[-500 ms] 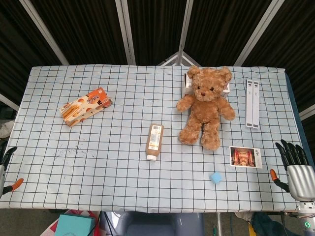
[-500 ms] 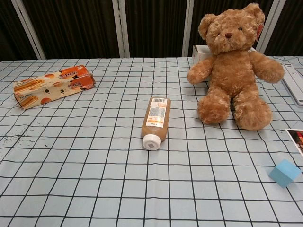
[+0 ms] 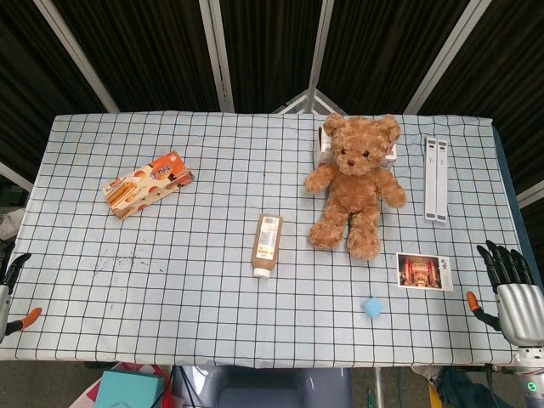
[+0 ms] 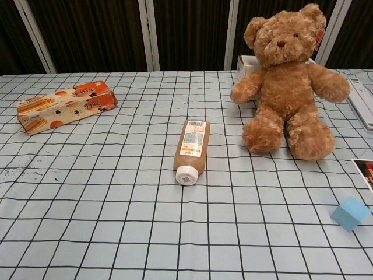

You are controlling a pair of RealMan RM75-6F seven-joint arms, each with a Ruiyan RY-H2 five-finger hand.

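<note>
Blue checked cloth covers the table [image 3: 212,323]; both hands sit off its near corners, holding nothing. Right hand [image 3: 510,293] hovers at the near right edge, fingers spread and pointing up-table, palm empty; left hand [image 3: 10,293] barely shows at the near left edge, fingers look apart, little else can be told. Taking the postcard [image 3: 424,272] as landmark: it lies flat just left of the right hand, nearest thing to it; the blue cube [image 3: 371,307] sits near it, on its near-left side; the bear [image 3: 354,183] sits beyond it; the bottle [image 3: 267,245] lies on its side well to its left, cap toward the robot; the white strips [image 3: 436,178] lie beyond it to the right; the snack box [image 3: 147,183] is far off to the left. Judgement: a flat card gives little to grip, so a reach from the right hand would want a low approach and a fingertip lifting one edge, without nudging the cube.
</note>
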